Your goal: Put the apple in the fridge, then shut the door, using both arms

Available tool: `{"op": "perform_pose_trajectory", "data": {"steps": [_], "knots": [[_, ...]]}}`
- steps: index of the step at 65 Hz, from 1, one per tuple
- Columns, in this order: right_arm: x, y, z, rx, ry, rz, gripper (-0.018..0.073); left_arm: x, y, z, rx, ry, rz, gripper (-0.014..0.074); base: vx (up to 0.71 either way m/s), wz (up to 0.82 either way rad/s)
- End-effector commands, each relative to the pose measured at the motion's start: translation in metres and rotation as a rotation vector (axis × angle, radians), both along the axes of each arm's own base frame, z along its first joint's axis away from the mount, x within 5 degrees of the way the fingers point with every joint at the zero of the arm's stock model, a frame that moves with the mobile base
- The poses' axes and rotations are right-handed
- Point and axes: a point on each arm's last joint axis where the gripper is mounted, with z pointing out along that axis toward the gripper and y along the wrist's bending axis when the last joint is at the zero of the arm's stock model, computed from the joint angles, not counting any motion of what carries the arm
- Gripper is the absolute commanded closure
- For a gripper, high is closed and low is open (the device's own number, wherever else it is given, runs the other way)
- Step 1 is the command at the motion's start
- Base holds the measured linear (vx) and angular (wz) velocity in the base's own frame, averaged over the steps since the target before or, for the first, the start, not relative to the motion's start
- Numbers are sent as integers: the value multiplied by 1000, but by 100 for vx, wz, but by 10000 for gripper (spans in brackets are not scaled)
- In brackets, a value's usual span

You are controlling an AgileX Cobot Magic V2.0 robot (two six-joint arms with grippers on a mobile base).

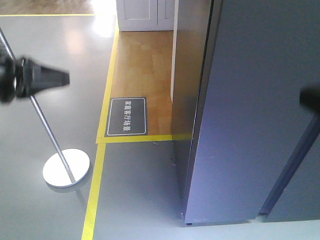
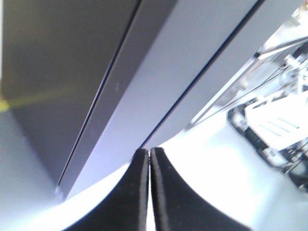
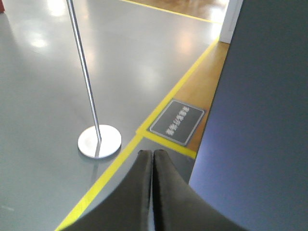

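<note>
The fridge (image 1: 186, 75) stands at the right as a tall dark grey cabinet. Its door (image 1: 250, 100) lies against it, with only a thin dark seam between them and no white inside showing. The apple is out of view. My left arm (image 1: 35, 79) reaches in from the left edge, well apart from the fridge. Its left gripper (image 2: 149, 150) is shut on nothing and points at the grey panels of the fridge (image 2: 159, 72). The right arm (image 1: 310, 100) shows at the right edge in front of the door. The right gripper (image 3: 153, 152) is shut and empty beside the door (image 3: 260, 120).
A thin silver pole with a round base (image 1: 66, 168) stands on the grey floor to the left, also seen as the pole base (image 3: 99, 141). Yellow tape lines (image 1: 95, 190) border a wooden floor with a dark floor sign (image 1: 128, 116). White room doors (image 1: 145, 15) are at the back.
</note>
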Motion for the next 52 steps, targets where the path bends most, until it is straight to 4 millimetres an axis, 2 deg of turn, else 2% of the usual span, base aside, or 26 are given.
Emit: {"op": "perform_pose_trajectory", "data": {"steps": [1,8,14,19,24,33,52], "knots": [[-23,0,-23,16,-58,-55,562,-34,2,-10,-26,-56,66,603,0,0],[-47,4,-66,20,-22,-62,562,-71,10,-55,-8,-24,179,603,0,0],[-62,6,-89,18,-27,-69,562,-100,19,-93,6,-22,296,603,0,0],[-69,6,-104,19,-28,-75,562,-119,27,-117,-4,-39,399,603,0,0],[-74,7,-110,19,-36,-73,562,-132,32,-133,-21,-56,468,603,0,0],[-78,10,-113,20,-29,-50,562,-147,35,-146,-32,-92,504,603,0,0],[-81,14,-114,44,-5,-10,562,-150,35,-144,-39,-118,504,604,0,0]]}}
